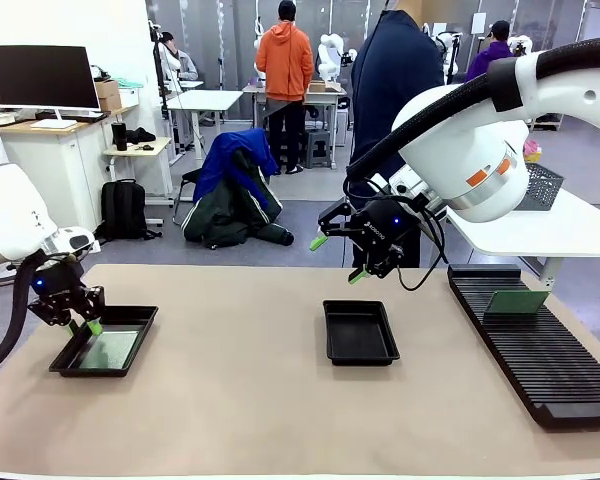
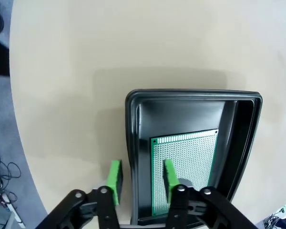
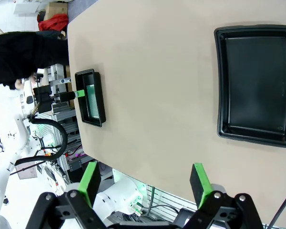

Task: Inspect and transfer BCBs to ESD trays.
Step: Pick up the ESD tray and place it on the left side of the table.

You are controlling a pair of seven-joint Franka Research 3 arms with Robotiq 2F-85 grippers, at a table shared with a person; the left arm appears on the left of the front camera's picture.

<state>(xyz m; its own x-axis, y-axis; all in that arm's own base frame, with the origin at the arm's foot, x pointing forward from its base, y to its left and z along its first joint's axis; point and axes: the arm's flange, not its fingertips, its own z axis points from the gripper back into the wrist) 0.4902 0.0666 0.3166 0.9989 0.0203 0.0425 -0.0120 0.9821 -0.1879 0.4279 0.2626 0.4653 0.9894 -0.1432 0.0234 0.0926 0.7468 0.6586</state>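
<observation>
Tabletop [image 1: 230,420] carries, at its left, the left tray [image 1: 145,318] with a BCB [image 2: 188,162] lying flat on its floor. The left fingers [image 2: 115,180] stand partly apart astride one side wall of that tray, one pad outside it and the other inside, low over the board; whether it touches I cannot tell. They clamp nothing. The middle tray [image 1: 360,335] is bare. Above it the right fingers [image 1: 318,242] hang wide apart, holding nothing. At far right a second BCB [image 1: 515,302] stands in a black slotted rack [image 1: 550,370].
</observation>
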